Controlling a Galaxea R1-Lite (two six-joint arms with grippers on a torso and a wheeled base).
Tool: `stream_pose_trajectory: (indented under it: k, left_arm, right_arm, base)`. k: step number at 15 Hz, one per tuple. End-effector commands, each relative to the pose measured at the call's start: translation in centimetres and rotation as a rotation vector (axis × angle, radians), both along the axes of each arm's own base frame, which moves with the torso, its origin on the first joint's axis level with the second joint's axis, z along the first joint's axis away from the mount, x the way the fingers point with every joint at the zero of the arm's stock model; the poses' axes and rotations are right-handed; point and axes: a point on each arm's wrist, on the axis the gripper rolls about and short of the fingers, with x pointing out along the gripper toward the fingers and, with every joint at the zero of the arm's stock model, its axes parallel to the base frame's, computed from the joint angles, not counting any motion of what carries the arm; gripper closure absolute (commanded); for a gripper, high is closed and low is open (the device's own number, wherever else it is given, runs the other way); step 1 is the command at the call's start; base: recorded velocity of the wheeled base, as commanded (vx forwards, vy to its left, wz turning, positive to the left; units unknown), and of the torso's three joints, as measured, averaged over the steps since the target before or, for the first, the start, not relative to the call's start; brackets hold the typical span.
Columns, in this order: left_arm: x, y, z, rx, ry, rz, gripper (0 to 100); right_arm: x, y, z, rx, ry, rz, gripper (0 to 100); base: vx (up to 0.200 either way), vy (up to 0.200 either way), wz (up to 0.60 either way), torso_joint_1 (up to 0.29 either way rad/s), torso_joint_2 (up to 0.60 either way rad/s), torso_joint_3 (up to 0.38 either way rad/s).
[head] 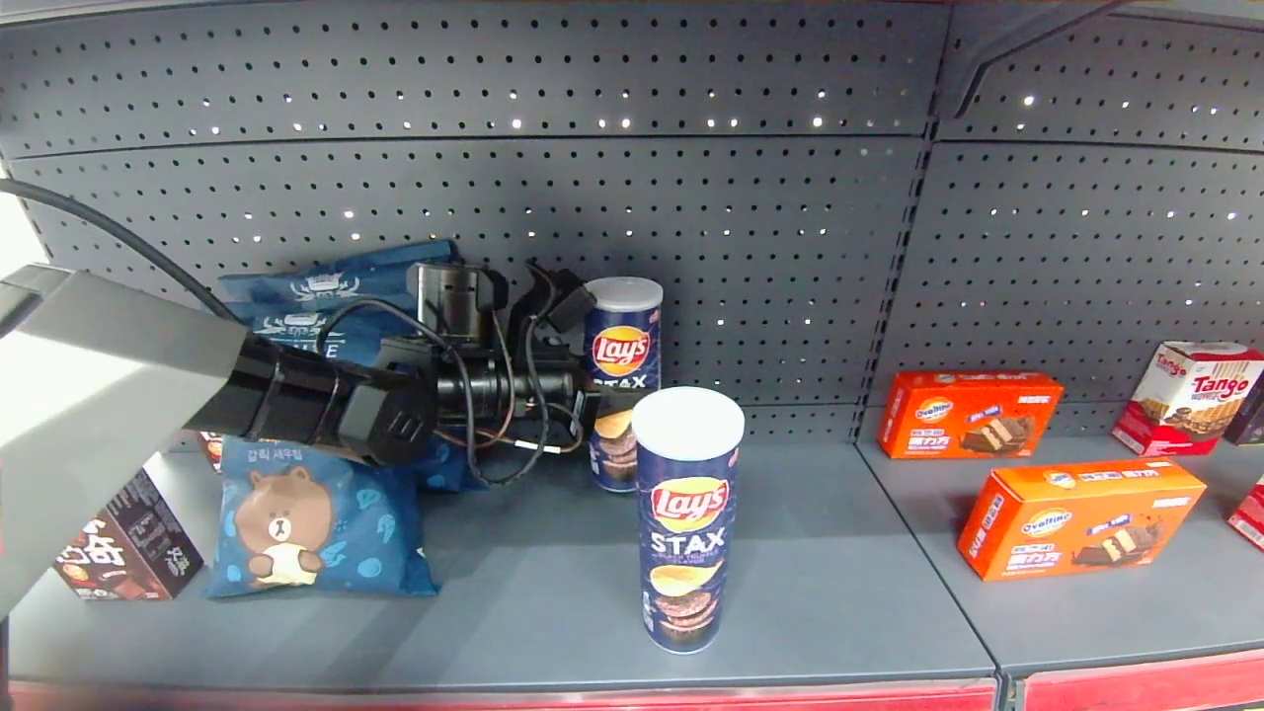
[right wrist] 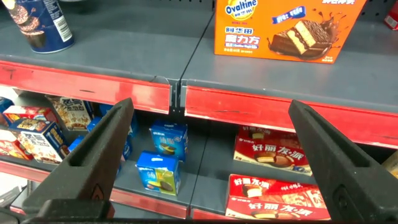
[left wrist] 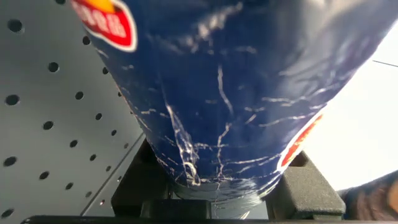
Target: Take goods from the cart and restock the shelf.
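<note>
Far back on the shelf (head: 810,553), chip can (head: 624,351) tight in the left gripper (head: 604,397); right gripper (right wrist: 211,109) wide open

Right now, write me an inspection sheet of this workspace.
Surface: grey shelf, level, with a red front edge.
Job's things: front chip can upright, standing free; rear chip can upright near the back.
Clutter: bear snack bag, blue bags and dark box on the left; rear orange box, front orange box and red-and-white box on the right.
Grippers: left claw shut on rear chip can; right claw open, holding nothing.
Cables: black cables loop around the left wrist.
Surroundings: pegboard behind; red boxes and small blue boxes stocked below.
</note>
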Motion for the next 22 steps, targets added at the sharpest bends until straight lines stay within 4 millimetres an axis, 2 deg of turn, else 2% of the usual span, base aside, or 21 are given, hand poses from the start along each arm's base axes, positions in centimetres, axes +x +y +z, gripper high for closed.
stream_pose_trajectory:
  k: [1,6,12,22]
  left_arm:
    - [0.6,-0.2,-0.7,0.003,0.010,0.000,100]
    - [1.5,-0.9,-0.8,-0.007,0.003,-0.006,100]
    - [2.5,-2.7,-1.4,-0.020,0.001,-0.031,100]
    - [3.4,-2.5,-2.3,-0.016,0.005,-0.021,100]
  right_arm:
    - [0.0,0.0,0.0,-0.001,0.003,0.001,0]
    - [0.0,0.0,0.0,-0.001,0.003,0.001,0]
    - [0.0,0.0,0.0,-0.001,0.003,0.001,0]
    - [0.0,0.0,0.0,-0.001,0.003,0.001,0]
  base:
    - [0.000,0.000,0.00,0.000,0.00,0.000]
    - [0.000,0.000,0.00,0.000,0.00,0.000]
    - [0.000,0.000,0.00,0.000,0.00,0.000]
    - [0.000,0.000,0.00,0.000,0.00,0.000]
